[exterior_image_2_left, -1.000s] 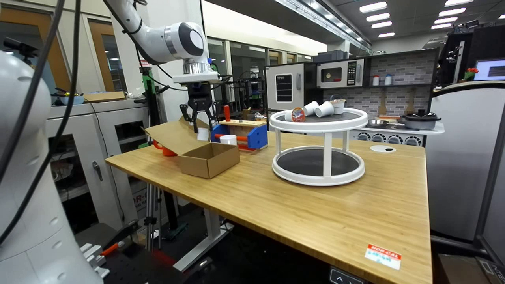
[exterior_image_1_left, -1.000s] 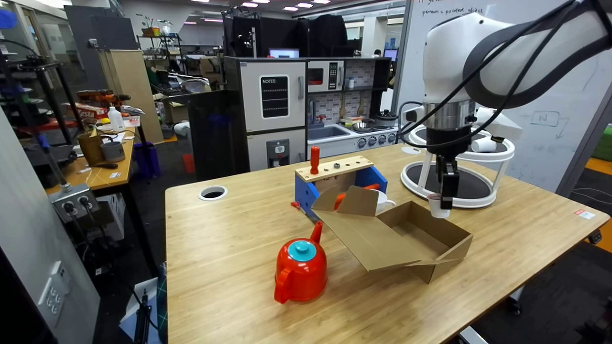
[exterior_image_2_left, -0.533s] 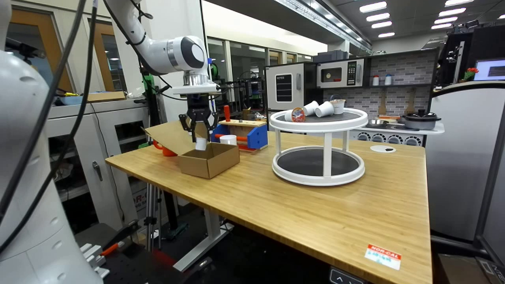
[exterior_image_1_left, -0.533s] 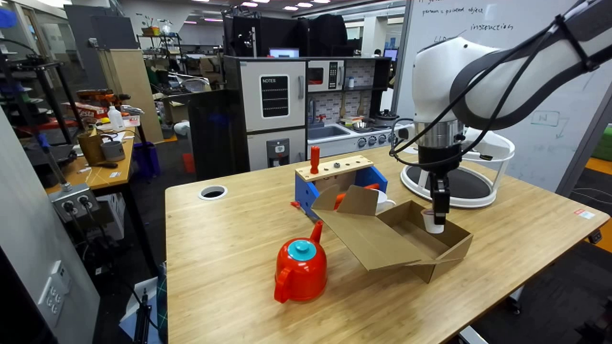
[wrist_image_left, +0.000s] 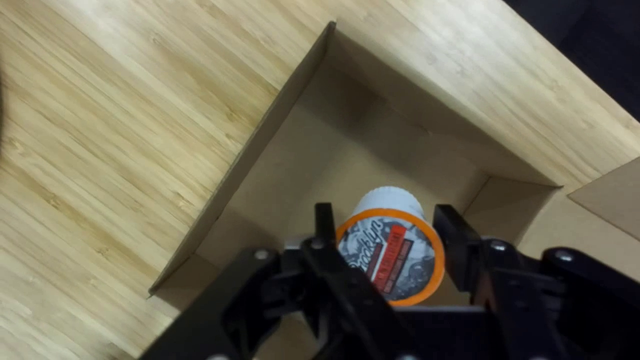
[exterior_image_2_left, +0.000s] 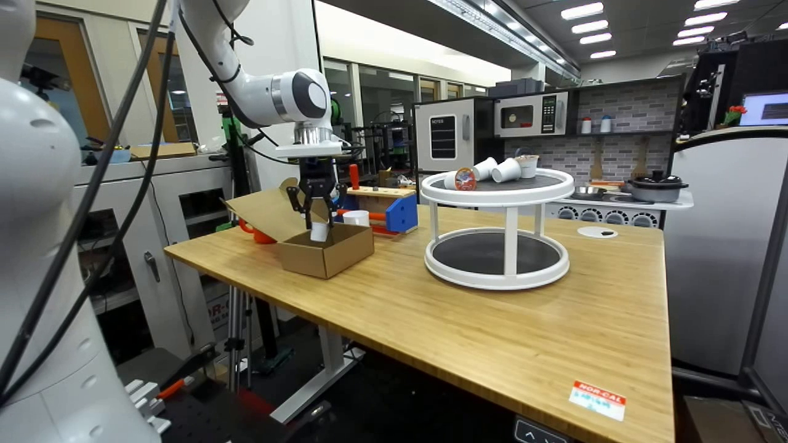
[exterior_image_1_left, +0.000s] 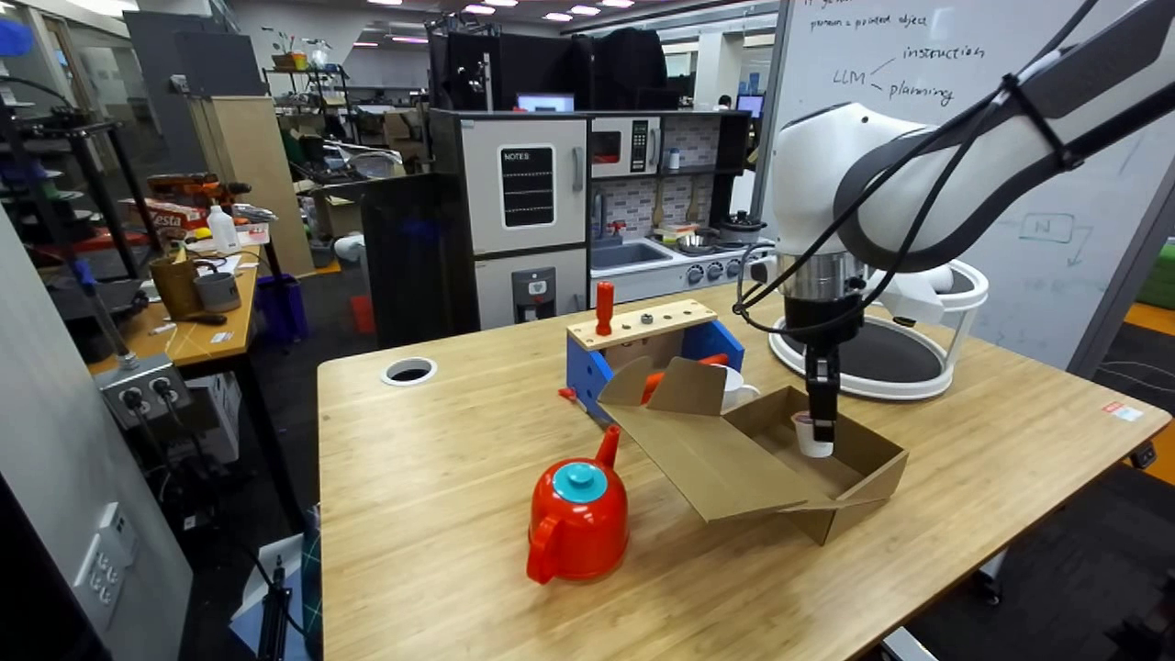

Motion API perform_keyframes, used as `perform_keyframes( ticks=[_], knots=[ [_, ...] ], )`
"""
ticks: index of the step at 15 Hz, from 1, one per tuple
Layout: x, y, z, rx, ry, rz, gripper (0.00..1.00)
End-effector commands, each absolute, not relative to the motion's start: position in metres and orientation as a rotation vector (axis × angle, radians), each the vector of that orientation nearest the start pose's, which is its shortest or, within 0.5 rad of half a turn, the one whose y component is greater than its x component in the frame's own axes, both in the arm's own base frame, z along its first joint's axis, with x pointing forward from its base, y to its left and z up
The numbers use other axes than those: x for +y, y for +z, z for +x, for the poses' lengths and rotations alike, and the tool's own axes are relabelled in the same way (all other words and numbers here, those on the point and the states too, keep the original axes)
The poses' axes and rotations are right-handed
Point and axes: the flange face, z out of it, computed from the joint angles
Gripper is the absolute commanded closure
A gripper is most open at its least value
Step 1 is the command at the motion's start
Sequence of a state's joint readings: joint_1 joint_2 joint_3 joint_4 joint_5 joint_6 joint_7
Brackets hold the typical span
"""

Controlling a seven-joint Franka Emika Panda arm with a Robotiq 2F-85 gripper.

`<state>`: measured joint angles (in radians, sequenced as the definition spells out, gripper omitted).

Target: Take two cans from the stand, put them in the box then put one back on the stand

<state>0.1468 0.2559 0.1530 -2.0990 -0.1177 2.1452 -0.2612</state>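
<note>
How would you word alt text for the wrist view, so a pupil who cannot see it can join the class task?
The gripper holds a white can by its sides, its printed, orange-rimmed lid facing the camera, against the inside of an open cardboard box. The box sits on a pale wooden table.
</note>
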Motion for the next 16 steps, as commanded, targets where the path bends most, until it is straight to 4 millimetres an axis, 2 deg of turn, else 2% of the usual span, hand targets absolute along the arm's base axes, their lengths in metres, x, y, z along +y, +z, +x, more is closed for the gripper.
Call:
perform_keyframes(
  ticks=[1,8,16],
  knots=[
    [0.157,0.283,0.538,-0.938,0.305,-3.04,0.73],
    [0.152,0.274,0.55,-0.84,0.269,-3.102,0.73],
    [0.146,0.259,0.577,-0.742,0.194,-3.144,0.73]
  ],
)
